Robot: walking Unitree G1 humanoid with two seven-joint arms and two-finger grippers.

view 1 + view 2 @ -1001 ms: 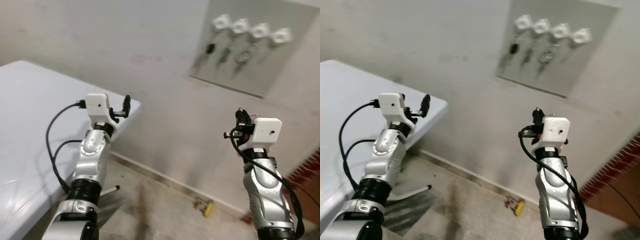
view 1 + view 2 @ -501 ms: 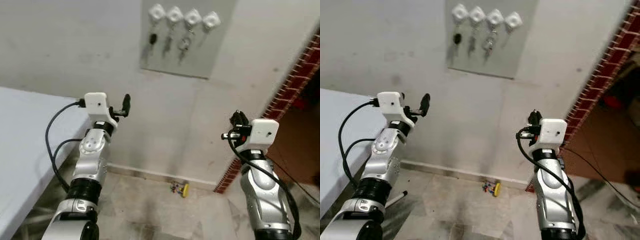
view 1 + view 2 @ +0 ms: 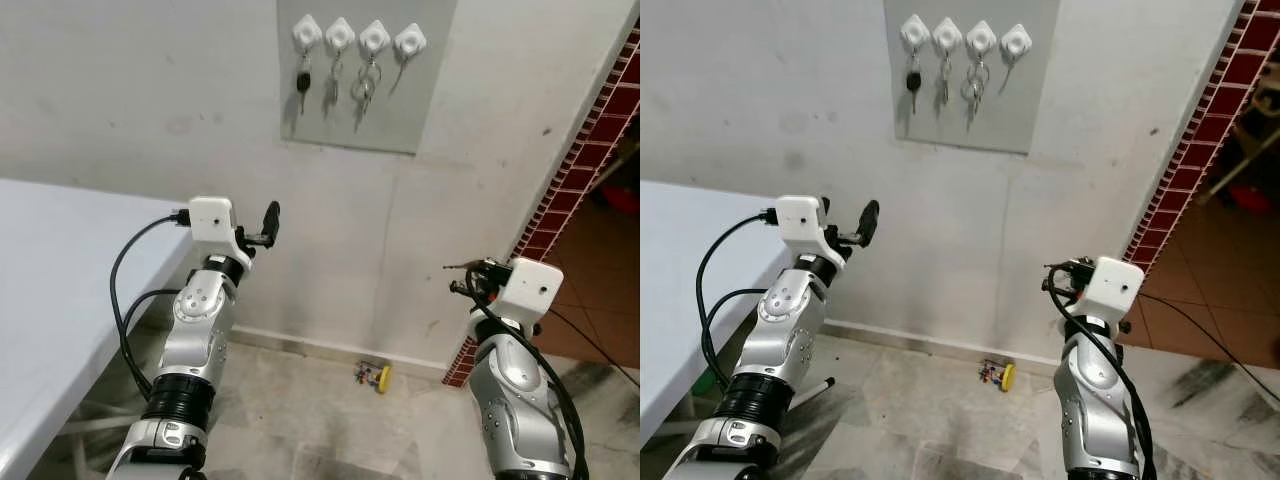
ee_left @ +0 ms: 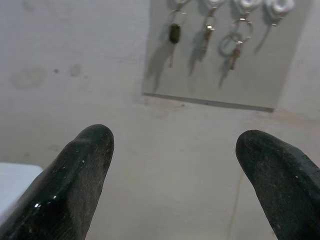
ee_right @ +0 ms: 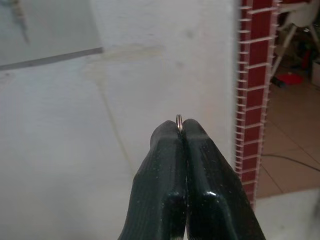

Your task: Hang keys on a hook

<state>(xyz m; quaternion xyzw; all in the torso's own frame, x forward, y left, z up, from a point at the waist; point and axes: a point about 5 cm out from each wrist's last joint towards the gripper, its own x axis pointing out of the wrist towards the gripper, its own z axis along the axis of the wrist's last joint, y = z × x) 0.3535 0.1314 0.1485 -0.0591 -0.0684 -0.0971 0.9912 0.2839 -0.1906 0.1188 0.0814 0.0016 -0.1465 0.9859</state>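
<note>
Left gripper (image 3: pixel 268 222) is spread wide and empty, raised beside the table (image 3: pixel 60 260); right gripper (image 5: pixel 181 131) is pinched tight on a thin key ring (image 5: pixel 179 120). Its goal, the bare fourth hook (image 3: pixel 409 41), lies up and to its left on the wall panel (image 3: pixel 420 110). No writing is legible.

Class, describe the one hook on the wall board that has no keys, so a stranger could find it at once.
On the pale wall hangs a grey board with four white hooks in a row near its top. The free hook is the one nearest the red brick edge; its three neighbours each carry keys.
</note>
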